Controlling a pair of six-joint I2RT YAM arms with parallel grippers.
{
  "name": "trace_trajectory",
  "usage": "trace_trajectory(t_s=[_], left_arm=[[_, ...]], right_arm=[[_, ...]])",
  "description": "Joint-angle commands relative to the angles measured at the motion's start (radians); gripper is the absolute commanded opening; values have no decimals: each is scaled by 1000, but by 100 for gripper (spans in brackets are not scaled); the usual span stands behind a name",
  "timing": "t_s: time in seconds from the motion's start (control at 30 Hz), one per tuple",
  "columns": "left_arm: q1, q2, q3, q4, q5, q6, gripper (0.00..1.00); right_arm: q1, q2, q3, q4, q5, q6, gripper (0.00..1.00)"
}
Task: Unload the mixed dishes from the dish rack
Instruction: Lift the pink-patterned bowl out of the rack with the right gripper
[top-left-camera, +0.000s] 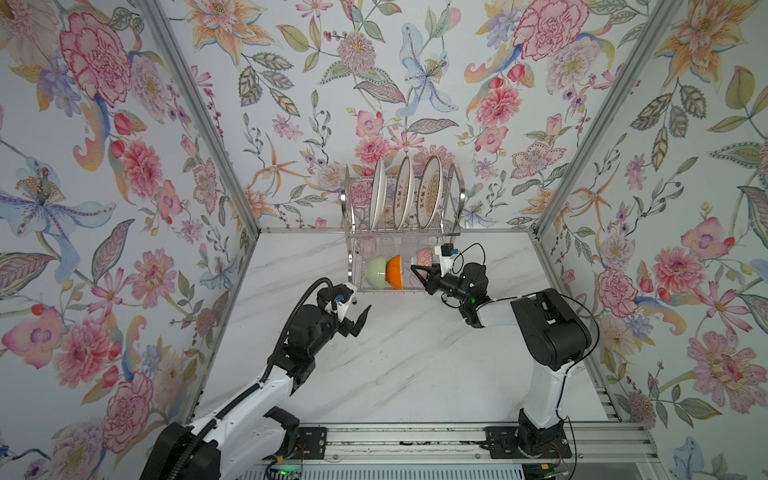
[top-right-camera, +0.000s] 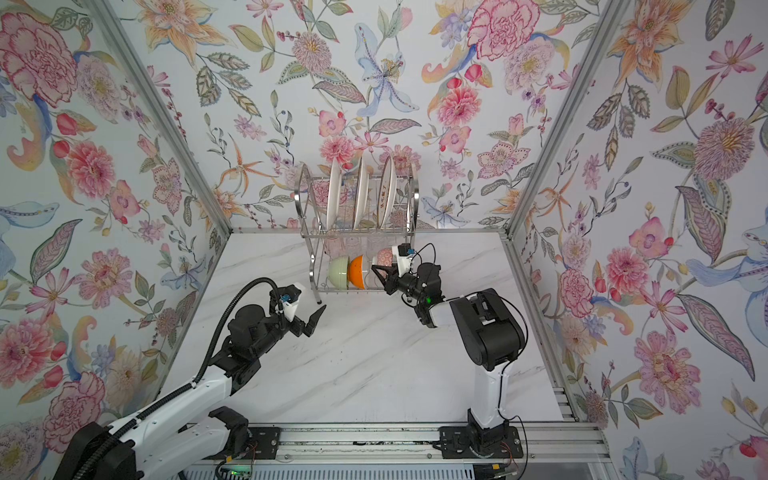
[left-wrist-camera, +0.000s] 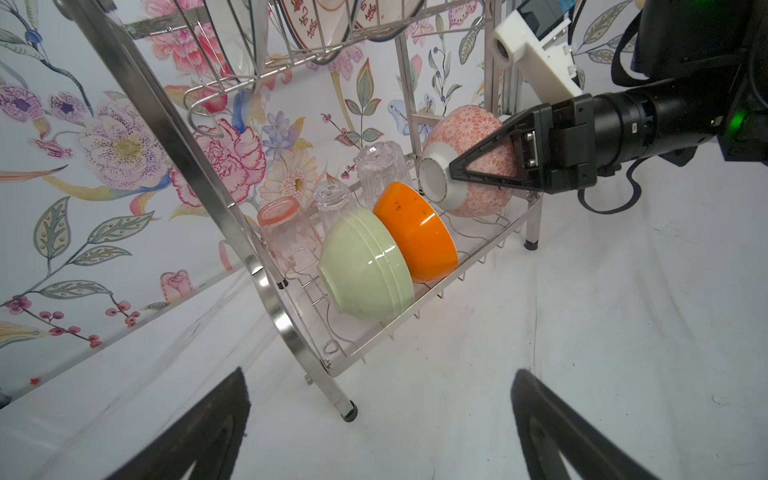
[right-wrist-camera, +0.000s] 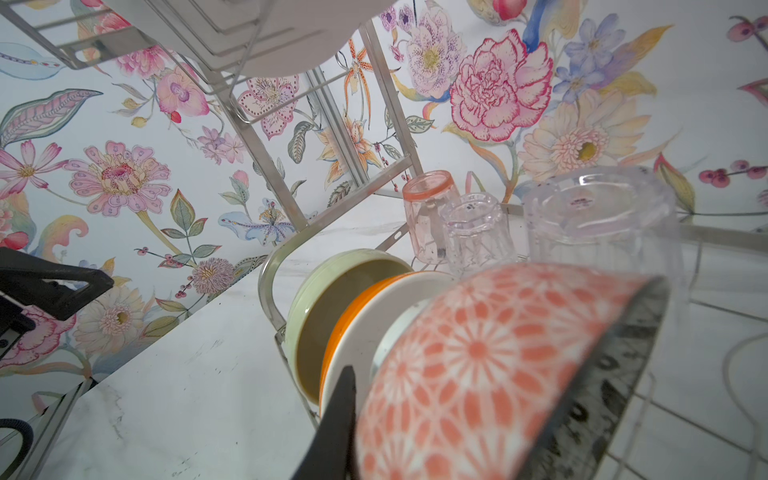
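Observation:
The silver dish rack (top-left-camera: 345, 195) (top-right-camera: 300, 195) stands at the back of the table. Three white plates (top-left-camera: 402, 195) stand upright on its upper tier. On the lower tier a green bowl (left-wrist-camera: 365, 266) and an orange bowl (left-wrist-camera: 415, 232) lean on edge, with a pink cup (left-wrist-camera: 286, 232) and clear cups (left-wrist-camera: 380, 166) upside down behind them. At that tier's right end my right gripper (top-left-camera: 415, 270) (right-wrist-camera: 473, 395) is shut on the pink-patterned bowl (left-wrist-camera: 469, 137) (right-wrist-camera: 478, 324), one finger inside and one outside. My left gripper (top-left-camera: 360, 322) (left-wrist-camera: 379, 374) hangs open and empty over the table near the rack's front left foot.
The white marble table (top-left-camera: 415, 365) lies between flowered walls on three sides. The rack's front left leg (left-wrist-camera: 347, 409) stands just ahead of my left fingers. A metal rail (top-left-camera: 415, 440) with both arm bases runs along the front edge.

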Motion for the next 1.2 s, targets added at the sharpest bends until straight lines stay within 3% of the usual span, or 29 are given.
trace_trajectory(t_s=[0.0, 0.53, 0.73, 1.17], left_arm=[[-12, -25, 8, 3, 14, -13, 99], [-11, -129, 184, -170, 5, 2, 99], [-11, -144, 231, -195, -10, 3, 99], [-5, -175, 332, -344, -190, -32, 99]], right_arm=[[-3, -66, -17, 119, 9, 5, 0], [26, -207, -149, 131, 70, -45, 0], [51, -309, -199, 43, 92, -140, 0], [146, -573, -285, -328, 212, -443, 0]])
